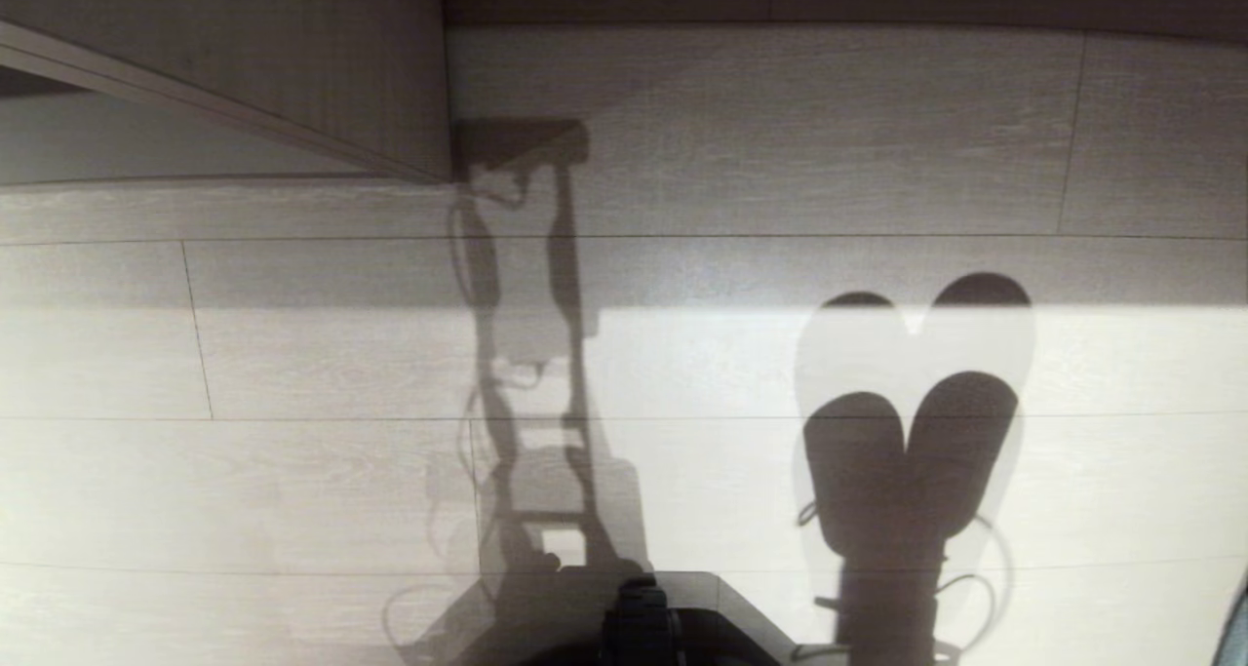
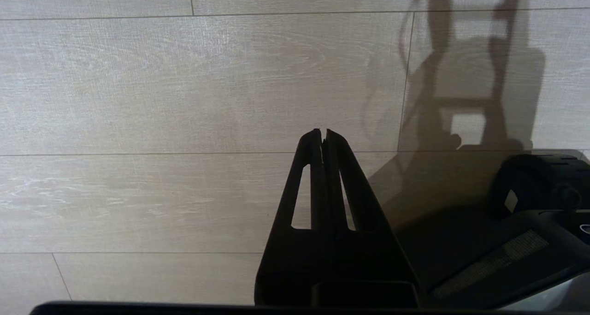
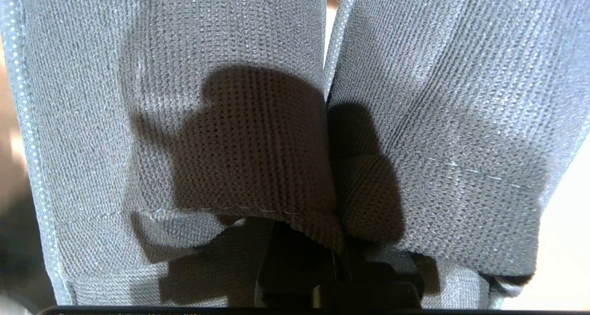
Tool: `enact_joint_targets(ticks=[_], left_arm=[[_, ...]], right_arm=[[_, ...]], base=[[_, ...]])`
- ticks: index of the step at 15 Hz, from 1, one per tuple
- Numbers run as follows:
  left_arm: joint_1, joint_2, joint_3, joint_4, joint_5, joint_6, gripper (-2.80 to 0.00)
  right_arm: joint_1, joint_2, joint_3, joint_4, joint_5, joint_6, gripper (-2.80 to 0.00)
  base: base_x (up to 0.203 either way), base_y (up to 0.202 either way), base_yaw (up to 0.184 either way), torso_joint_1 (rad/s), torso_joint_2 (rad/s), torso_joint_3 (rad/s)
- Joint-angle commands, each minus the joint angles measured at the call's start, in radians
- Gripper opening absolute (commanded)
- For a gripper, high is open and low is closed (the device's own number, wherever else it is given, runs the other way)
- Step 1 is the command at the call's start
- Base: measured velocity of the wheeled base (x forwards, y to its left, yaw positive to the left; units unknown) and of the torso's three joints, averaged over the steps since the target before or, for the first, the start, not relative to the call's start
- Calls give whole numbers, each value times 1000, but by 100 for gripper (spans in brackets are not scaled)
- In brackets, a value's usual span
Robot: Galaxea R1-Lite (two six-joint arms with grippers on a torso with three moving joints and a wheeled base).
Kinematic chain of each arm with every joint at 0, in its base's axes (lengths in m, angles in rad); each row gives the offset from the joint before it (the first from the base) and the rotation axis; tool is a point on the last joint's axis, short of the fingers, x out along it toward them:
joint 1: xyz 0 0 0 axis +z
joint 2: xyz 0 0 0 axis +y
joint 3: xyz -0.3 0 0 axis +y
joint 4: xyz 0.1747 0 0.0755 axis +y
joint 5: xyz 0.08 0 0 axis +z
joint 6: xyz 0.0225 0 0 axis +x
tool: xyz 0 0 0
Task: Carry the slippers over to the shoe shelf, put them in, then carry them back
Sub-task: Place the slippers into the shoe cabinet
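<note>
Grey ribbed-knit slippers (image 3: 230, 121), two flat slides side by side, hang clamped in the right pincer (image 3: 334, 259) above pale wood-grain plank floor (image 1: 292, 373). Left pincer (image 2: 322, 133) pressed together, empty.

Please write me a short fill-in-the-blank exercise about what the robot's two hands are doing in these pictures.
1. The right hand is shut on a pair of grey fabric ____.
2. The left hand is shut and holds ____.
3. In the left wrist view, the left hand hangs over a pale wood-grain ____.
4. In the right wrist view, the slippers lie ____ by side.

Missing words: slippers; nothing; floor; side
</note>
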Motion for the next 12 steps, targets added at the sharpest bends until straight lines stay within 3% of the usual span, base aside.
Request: enact_joint_targets(ticks=[1,3,5,8,12], left_arm=[[1,0,0,0,0,0,-280],[1,0,0,0,0,0,-280],[1,0,0,0,0,2,-280],[0,1,0,0,2,-6,-280],[0,0,0,0,2,-11,-280]], right_arm=[[-1,-63,48,37,-4,-3,-280],[-1,-63,50,49,-11,-1,-280],[-1,-63,50,168,-34,23,-280],[-1,-63,51,166,-37,39,-280],[-1,-63,50,166,-38,40,-280]], base=[[0,0,0,0,0,0],[0,0,0,0,0,0],[0,0,0,0,0,0],[0,0,0,0,1,12],[0,0,0,1,3,169]])
